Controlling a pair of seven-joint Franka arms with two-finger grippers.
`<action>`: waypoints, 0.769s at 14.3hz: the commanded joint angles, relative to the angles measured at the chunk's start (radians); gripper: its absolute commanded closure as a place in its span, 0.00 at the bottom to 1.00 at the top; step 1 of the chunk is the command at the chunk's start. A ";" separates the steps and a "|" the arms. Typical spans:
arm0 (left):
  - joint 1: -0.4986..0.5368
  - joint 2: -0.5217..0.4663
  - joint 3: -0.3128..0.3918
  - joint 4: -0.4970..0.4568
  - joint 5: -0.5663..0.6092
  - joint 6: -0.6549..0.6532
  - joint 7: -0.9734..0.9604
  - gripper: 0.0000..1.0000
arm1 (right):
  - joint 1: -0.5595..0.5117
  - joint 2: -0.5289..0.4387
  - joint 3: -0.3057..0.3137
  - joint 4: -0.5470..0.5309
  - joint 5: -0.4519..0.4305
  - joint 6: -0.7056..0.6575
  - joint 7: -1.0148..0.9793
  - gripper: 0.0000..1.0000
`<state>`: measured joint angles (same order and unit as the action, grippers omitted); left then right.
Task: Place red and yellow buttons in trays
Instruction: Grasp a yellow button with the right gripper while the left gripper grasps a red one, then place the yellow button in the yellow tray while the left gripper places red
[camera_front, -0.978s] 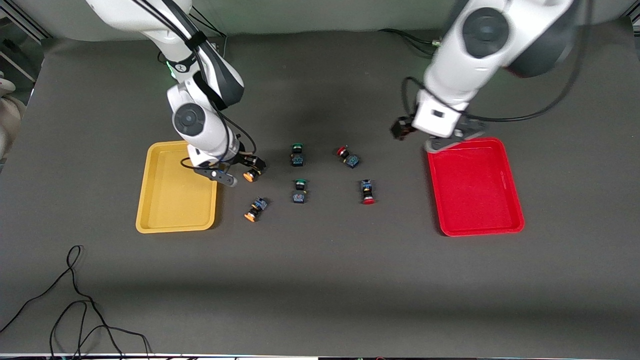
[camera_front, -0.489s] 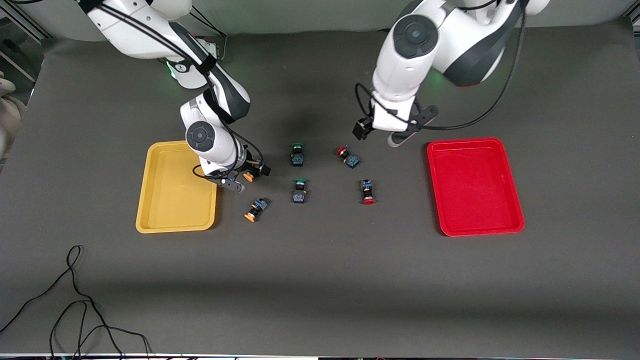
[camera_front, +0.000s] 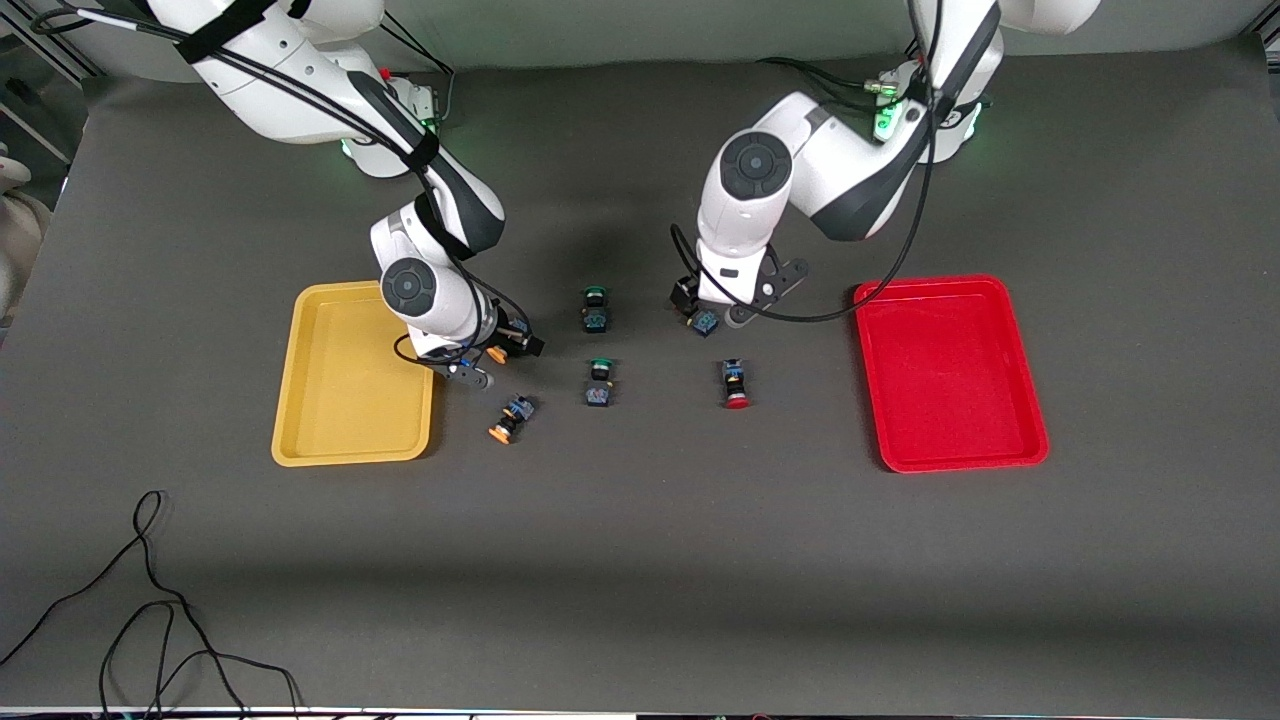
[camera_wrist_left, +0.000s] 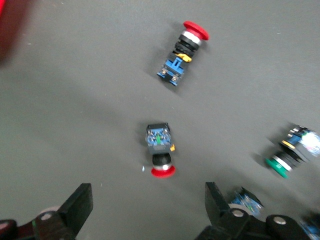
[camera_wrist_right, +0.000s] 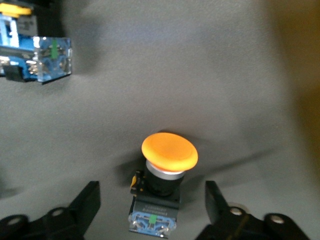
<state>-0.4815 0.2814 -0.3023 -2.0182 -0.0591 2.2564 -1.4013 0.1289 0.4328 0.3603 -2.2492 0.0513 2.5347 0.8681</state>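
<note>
The left gripper (camera_front: 712, 318) had swung from the red tray (camera_front: 950, 372) to a red button (camera_wrist_left: 160, 150), jaws wide. The right gripper (camera_front: 490, 362), jaws wide, straddled a yellow button (camera_wrist_right: 162, 175) beside the yellow tray (camera_front: 345, 385).

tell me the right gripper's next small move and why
Probably a short descent, then close. The right gripper is open and low beside the yellow tray, its fingers either side of an orange-capped button on the table. Nothing is gripped yet, and the tray holds no button.
</note>
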 joint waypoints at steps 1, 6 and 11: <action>-0.026 0.050 0.017 -0.034 0.045 0.098 -0.036 0.00 | -0.002 0.000 -0.007 -0.006 -0.024 0.019 0.026 0.48; -0.040 0.192 0.017 -0.025 0.244 0.238 -0.228 0.00 | -0.008 -0.015 -0.012 0.005 -0.024 0.007 0.026 0.77; -0.043 0.252 0.019 0.009 0.263 0.250 -0.251 0.00 | -0.021 -0.176 -0.014 0.086 -0.010 -0.271 0.031 0.77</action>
<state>-0.5023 0.5116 -0.3003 -2.0452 0.1821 2.5111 -1.6151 0.1148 0.3672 0.3484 -2.1936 0.0446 2.4019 0.8688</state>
